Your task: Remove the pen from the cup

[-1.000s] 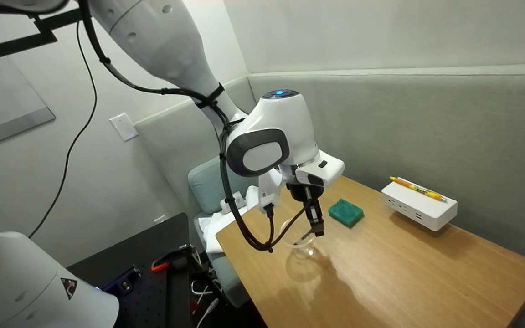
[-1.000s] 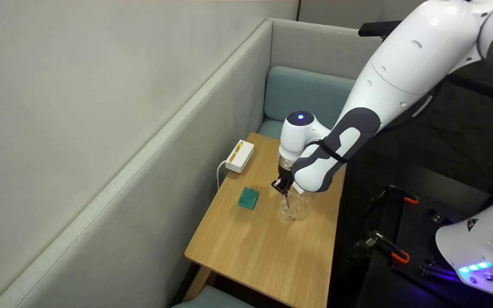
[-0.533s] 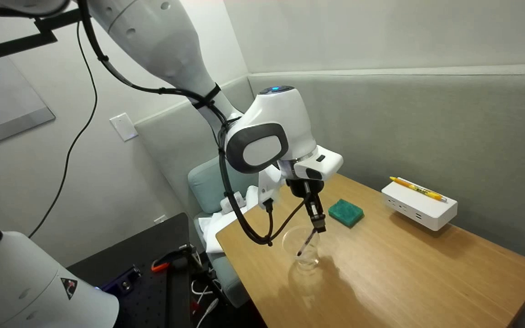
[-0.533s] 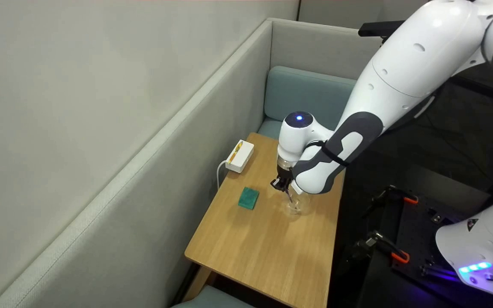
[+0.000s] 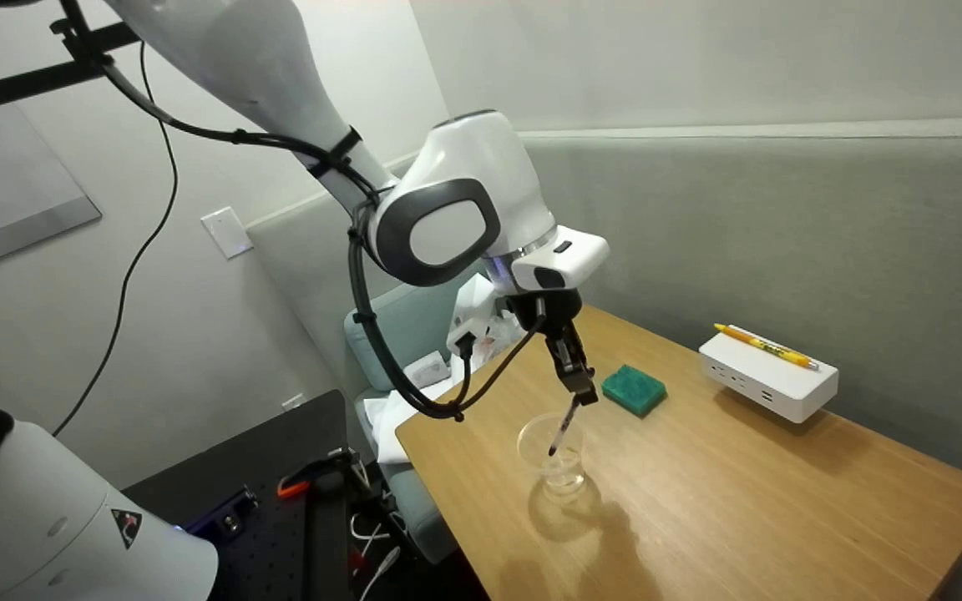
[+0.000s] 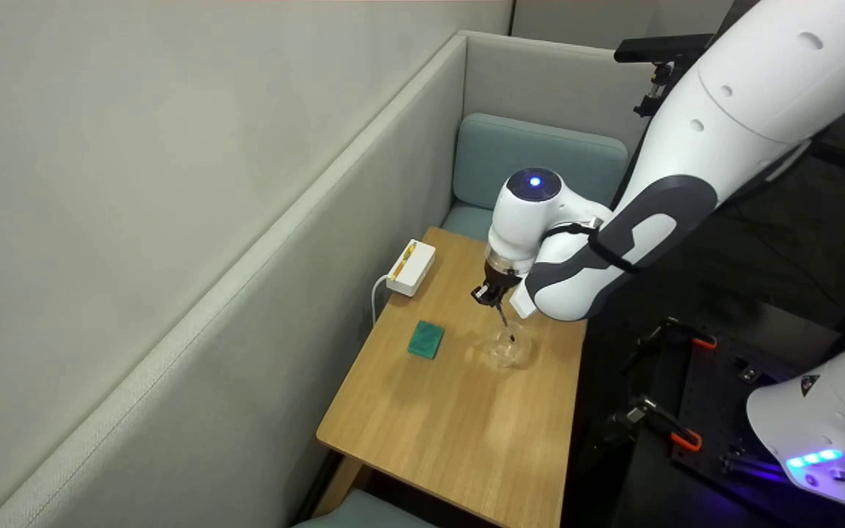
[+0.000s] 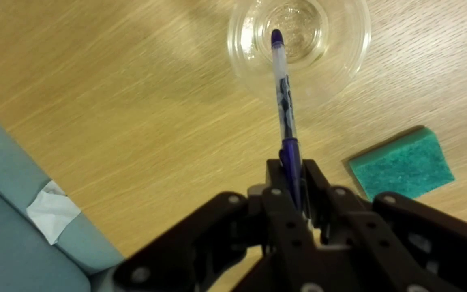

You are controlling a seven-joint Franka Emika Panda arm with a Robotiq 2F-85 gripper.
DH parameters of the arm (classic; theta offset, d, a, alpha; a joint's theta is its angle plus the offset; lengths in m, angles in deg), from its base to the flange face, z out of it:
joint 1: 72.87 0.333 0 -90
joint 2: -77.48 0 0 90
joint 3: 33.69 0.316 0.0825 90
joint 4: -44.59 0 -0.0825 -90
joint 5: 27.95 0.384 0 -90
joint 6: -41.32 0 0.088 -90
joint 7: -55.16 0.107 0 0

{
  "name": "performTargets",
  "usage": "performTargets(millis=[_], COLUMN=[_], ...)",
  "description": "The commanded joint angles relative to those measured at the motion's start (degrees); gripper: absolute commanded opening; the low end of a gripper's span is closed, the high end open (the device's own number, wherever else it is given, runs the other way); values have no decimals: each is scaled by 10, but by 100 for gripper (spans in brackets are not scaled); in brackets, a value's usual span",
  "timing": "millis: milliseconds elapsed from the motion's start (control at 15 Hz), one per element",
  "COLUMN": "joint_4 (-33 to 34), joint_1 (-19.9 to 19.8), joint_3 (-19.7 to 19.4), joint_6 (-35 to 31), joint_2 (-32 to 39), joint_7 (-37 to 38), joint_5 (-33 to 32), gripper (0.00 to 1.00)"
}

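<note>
The pen (image 7: 285, 105) is thin, with a clear barrel and dark purple ends. My gripper (image 7: 292, 166) is shut on its purple upper end in the wrist view. The pen slants down from the gripper in both exterior views (image 5: 563, 427) (image 6: 505, 320). The cup (image 5: 564, 477) is clear and stands upright on the table, and it also shows in an exterior view (image 6: 508, 356) and at the top of the wrist view (image 7: 341, 67). The gripper (image 5: 585, 395) is above and beside the cup. The pen's lower tip overlaps the cup's opening; I cannot tell if it is inside or above the rim.
A green sponge (image 5: 634, 390) lies on the wooden table (image 5: 748, 509) near the cup. A white power box (image 5: 769, 380) with a yellow pen (image 5: 765, 345) on it stands by the padded wall. A seat with white cloth (image 5: 393, 421) adjoins the table edge.
My gripper has risen and drawn back with the pen in it, so more of the pen shows. The cup shifted slightly at first, then stayed in place.
</note>
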Motion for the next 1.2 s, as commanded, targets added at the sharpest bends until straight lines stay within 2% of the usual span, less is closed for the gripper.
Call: performTargets(millis=[0,200,333,467,600,800,867,933,1067,1133], joint_4=[-72,-84,-75,-67,-63,-55,-60,-58,-56,-56], joint_1=[16,4,-22,-73,-137,-232,-207,-227,-236,-236], joint_3=[-39,-67,-71,-39,16,124,86,110,125,126], joint_6=[-6,2,9,20,27,67,26,39,45,46], joint_2=[-96,-139,-150,-160,-165,-166,-153,-154,-154,-154], joint_7=[24,33,18,-23,-95,-233,-164,-196,-210,-210], joint_5=[-44,-95,-130,-133,-103,-19,-67,-46,-37,-37], gripper=[4,4,4,4,4,4,16,16,16,4])
